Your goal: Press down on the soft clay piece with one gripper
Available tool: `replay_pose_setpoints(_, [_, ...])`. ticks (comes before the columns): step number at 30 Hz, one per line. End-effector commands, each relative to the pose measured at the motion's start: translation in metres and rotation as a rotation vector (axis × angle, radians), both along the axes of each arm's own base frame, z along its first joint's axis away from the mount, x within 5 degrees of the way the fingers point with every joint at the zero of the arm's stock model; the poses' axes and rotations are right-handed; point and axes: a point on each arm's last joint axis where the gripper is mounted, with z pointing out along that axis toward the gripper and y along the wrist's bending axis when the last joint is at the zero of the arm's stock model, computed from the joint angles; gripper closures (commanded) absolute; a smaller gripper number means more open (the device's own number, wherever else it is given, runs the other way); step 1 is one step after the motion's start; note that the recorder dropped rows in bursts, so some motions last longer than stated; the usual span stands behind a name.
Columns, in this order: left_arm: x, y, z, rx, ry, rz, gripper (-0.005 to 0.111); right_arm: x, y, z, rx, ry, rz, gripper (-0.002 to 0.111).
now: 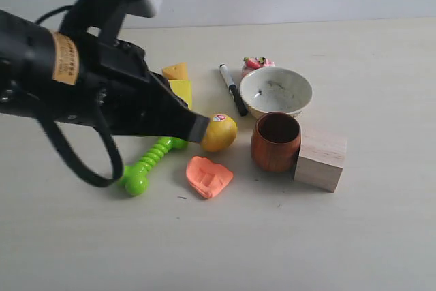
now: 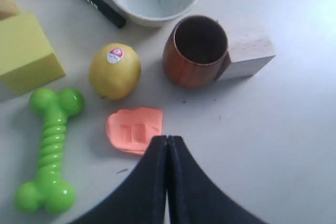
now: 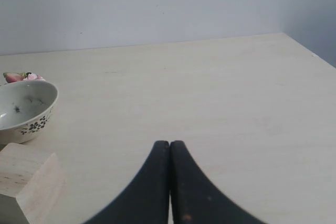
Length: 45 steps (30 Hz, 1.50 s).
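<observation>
The clay (image 2: 134, 130) is judged soft, light and easily dented; no hold is needed. The left gripper (image 2: 167, 139), seen pressed together high above the table, would be set on its flat middle

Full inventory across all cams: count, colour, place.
clay piece: 1, salmon-orange, front centre
lemon: 1, yellow, sticker, behind the clay
bone toy: 1, green, beside the clay
foam block: 1, yellow, behind the toy
wedge: 1, orange-yellow, behind the foam block
marker: 1, black-white, beside the bowl
bowl: 1, white, behind the cup
cup: 1, brown, against the wooden block
wooden block: 1, pale
pink item: 1, behind the bowl, unclear
table: 1, pale
left gripper: black, shut, high above the table
right gripper: black, shut, beyond the wooden block
</observation>
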Motion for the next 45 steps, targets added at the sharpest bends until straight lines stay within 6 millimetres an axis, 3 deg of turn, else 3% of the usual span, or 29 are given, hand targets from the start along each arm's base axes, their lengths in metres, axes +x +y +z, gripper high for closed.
replay_pose_setpoints(1, [-0.015, 0.020, 0.024, -0.060, -0.091, -0.011, 0.107, 0.000, 0.000, 0.000, -0.007, -0.008, 0.001, 0.108])
replay_pose_setpoints(14, [-0.051, 0.081, 0.077, -0.101, -0.342, -0.013, 0.107, 0.000, 0.000, 0.000, -0.007, -0.008, 0.001, 0.108])
replay_pose_setpoints(21, [-0.062, 0.097, 0.090, -0.152, -0.402, -0.009, 0.107, 0.000, 0.000, 0.000, -0.007, -0.008, 0.001, 0.108])
replay_pose_setpoints(25, [-0.059, 0.103, 0.093, -0.056, -0.506, -0.021, 0.107, 0.000, 0.000, 0.000, -0.007, -0.008, 0.001, 0.108])
replay_pose_setpoints(27, [-0.055, 0.108, 0.094, -0.020, -0.537, 0.044, 0.107, 0.000, 0.000, 0.000, -0.007, -0.008, 0.001, 0.108])
replay_pose_setpoints(31, [-0.046, 0.134, 0.097, -0.043, -0.558, 0.343, 0.107, 0.000, 0.000, 0.000, -0.007, -0.008, 0.001, 0.108])
replay_pose_setpoints(35, [-0.049, 0.161, 0.087, -0.189, -0.690, 0.401, 0.107, 0.000, 0.000, 0.000, -0.007, -0.008, 0.001, 0.108])
replay_pose_setpoints(37, [-0.055, 0.173, 0.076, -0.239, -0.765, 0.426, 0.107, 0.000, 0.000, 0.000, -0.007, -0.008, 0.001, 0.108])
replay_pose_setpoints(40, [-0.070, 0.196, 0.048, -0.330, -0.783, 0.594, 0.107, 0.000, 0.000, 0.000, -0.007, -0.008, 0.001, 0.108])
replay_pose_setpoints(45, [-0.089, 0.211, 0.019, -0.345, -0.833, 0.723, 0.107, 0.000, 0.000, 0.000, -0.007, -0.008, 0.001, 0.108])
